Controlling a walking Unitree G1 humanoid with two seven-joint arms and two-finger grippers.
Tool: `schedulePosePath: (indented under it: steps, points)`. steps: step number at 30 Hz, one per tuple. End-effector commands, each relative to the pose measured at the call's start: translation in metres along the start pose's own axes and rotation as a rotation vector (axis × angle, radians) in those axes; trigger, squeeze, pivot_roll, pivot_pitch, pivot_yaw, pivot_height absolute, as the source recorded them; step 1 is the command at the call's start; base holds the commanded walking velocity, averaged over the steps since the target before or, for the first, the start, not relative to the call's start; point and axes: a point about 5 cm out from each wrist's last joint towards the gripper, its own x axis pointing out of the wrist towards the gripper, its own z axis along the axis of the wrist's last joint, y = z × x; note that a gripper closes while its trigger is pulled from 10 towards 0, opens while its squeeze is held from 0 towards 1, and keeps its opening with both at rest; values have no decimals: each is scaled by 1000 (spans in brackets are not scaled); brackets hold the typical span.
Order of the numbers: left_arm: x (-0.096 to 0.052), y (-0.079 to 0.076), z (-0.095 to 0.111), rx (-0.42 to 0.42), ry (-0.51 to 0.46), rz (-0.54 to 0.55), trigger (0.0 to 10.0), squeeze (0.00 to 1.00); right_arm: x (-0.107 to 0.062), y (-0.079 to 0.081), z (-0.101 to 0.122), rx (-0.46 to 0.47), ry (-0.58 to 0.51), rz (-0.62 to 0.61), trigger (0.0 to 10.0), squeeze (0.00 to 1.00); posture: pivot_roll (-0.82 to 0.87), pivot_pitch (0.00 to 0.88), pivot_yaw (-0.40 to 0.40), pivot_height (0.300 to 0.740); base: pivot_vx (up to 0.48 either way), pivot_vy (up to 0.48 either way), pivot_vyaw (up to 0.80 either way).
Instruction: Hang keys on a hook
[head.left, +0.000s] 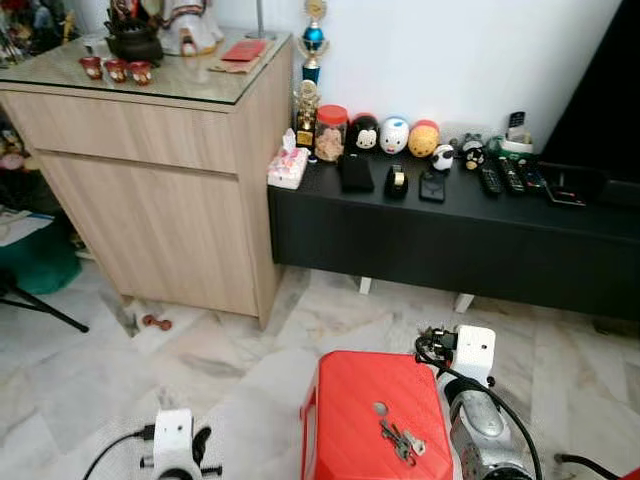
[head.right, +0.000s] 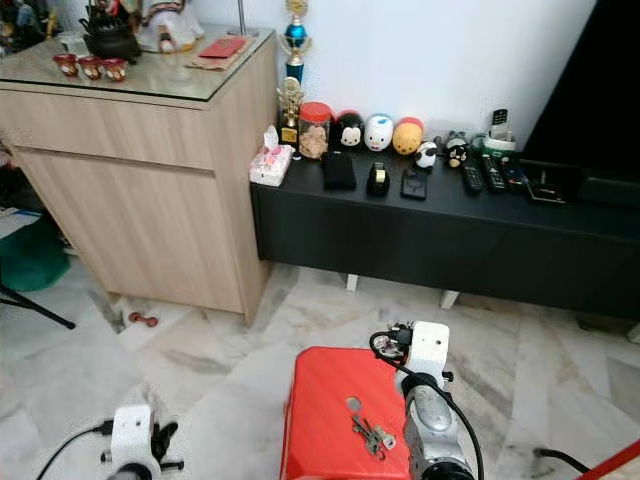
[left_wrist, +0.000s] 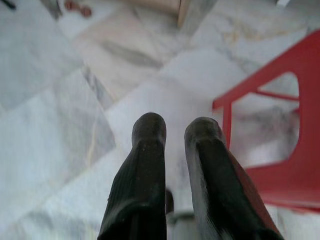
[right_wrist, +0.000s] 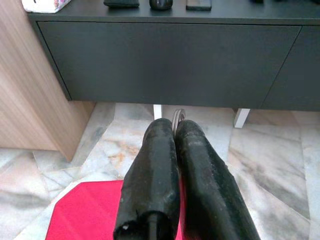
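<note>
One small bunch of silvery keys (head.left: 401, 440) lies flat on my red stool (head.left: 360, 400), on its top near my right arm. My right gripper (right_wrist: 175, 131) hangs above the stool with fingers pressed together, a metal ring held between them. My left gripper (left_wrist: 175, 131) hangs over the marble floor (head.left: 200, 360), fingers slightly apart, empty.
</note>
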Motion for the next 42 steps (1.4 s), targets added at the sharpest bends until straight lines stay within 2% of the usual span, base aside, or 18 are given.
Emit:
schedulePosePath:
  steps: [1, 8, 17, 36, 42]
  points:
    - [-2, 0, -8, -8, 46, 3, 10000, 0, 1, -2, 3, 4, -22, 1, 10000, 0, 173, 0, -73, 740, 0, 0, 0]
    - [-5, 2, -16, 1, 94, 15, 10000, 0, 0, -1, 2, 0, -25, 8, 10000, 0, 164, 0, -68, 740, -38, 0, 0]
    - [-2, 5, -11, -17, 83, 45, 10000, 0, 7, 2, 16, 7, -60, 15, 10000, 0, 179, 0, -80, 740, -337, 0, 0]
    - [-4, 7, -15, -25, 99, 47, 10000, 0, 12, 7, 22, 14, -66, 1, 10000, 0, 169, 0, -81, 740, -360, 0, 0]
    - [-5, 5, -16, -16, 104, 42, 10000, 0, 12, 7, 22, 14, -56, -2, 10000, 0, 171, 1, -84, 740, 0, 0, 0]
